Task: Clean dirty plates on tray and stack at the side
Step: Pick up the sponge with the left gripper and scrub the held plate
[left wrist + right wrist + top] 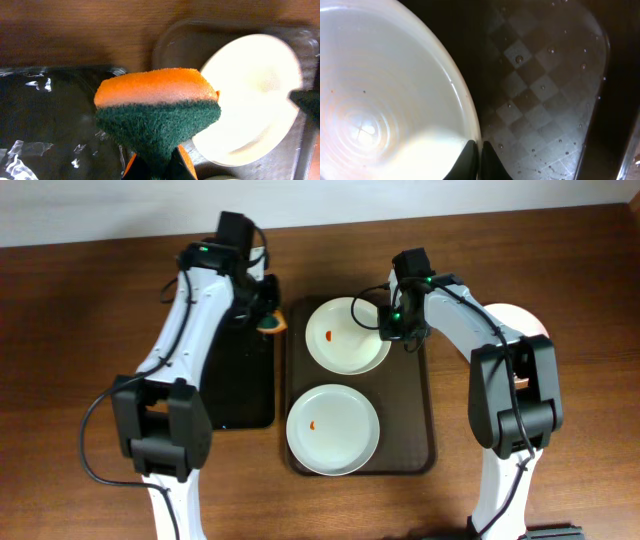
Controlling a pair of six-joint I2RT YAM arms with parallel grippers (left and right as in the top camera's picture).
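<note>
Two white plates lie on the dark brown tray [430, 410]. The far plate [350, 350] has a red smear left of its middle. The near plate [340, 435] has a smear too. A third white plate [522, 320] lies on the table at the right, mostly hidden by my right arm. My right gripper [390, 328] is shut on the far plate's right rim, as the right wrist view shows [479, 152]. My left gripper [268, 315] is shut on an orange and green sponge [157, 107], held left of the far plate [255, 95].
A smaller black tray [240, 370] lies left of the brown tray, under my left arm, and it also shows in the left wrist view [45, 125]. The brown tray's textured floor [540, 100] shows wet drops. Bare wooden table [80, 310] surrounds both trays.
</note>
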